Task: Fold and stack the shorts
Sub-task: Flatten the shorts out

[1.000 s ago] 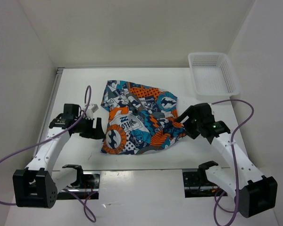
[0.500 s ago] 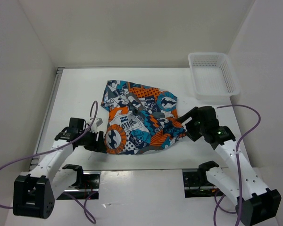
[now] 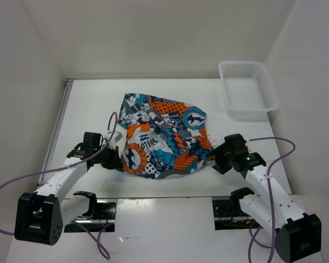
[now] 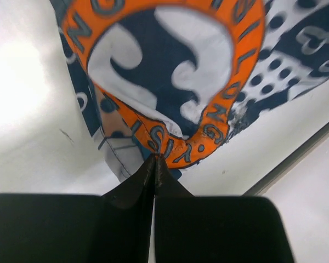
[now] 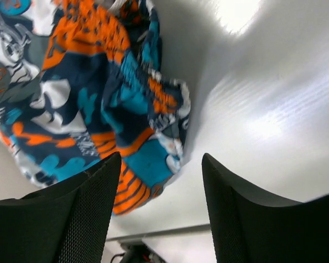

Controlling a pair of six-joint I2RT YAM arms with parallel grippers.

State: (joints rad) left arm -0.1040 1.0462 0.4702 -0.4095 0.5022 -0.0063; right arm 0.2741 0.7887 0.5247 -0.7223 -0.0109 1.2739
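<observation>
The shorts [image 3: 162, 134], printed in orange, teal, white and black, lie crumpled in the middle of the white table. My left gripper [image 3: 118, 159] is at their near left corner. In the left wrist view the jaws are shut, tips [image 4: 155, 160] pinching the cloth edge just under an orange round badge [image 4: 170, 66]. My right gripper [image 3: 214, 159] is low at the near right corner. It is open, and the teal and orange hem [image 5: 148, 164] lies between its fingers [image 5: 93, 203], untouched.
A white mesh basket [image 3: 247, 90] stands at the far right corner. White walls close in the table on the left, back and right. A dark slot [image 3: 164, 200] runs along the near table edge between the arm bases.
The left gripper moved right to the shorts' near left corner and shut there. The right gripper slid down toward the near right corner, its jaws narrowing somewhat.
</observation>
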